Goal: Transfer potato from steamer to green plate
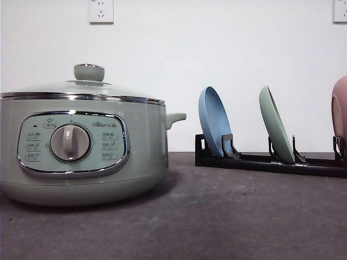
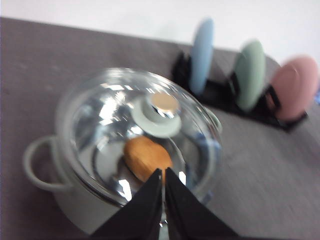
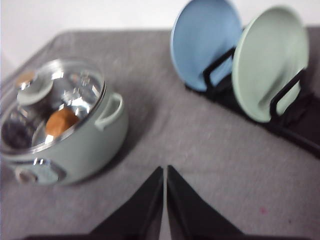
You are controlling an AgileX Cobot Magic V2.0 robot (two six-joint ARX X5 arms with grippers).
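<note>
At nine o'clock on the tabletop point(image 1: 217, 216), the steamer point(image 1: 81, 146) holds the potato point(image 2: 146, 157) under its glass lid point(image 2: 115, 125). The potato looks firm, smooth, moderately heavy and likely to roll; grip its middle. The lid knob point(image 1: 89, 71) must be lifted first. Toward three o'clock, a rack point(image 1: 271, 161) holds the blue plate point(image 1: 214, 129), green plate point(image 1: 275, 130) and pink plate point(image 1: 340, 116) upright. Left hand point(image 2: 163, 187) and right hand point(image 3: 165, 185) are clenched, empty.

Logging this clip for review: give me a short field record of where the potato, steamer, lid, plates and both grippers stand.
potato: inside steamer, under glass lid
lid: on
green plate: upright in black rack, between blue plate and pink plate
left gripper: shut, in front of steamer, holding nothing
right gripper: shut, over bare table, holding nothing
</note>
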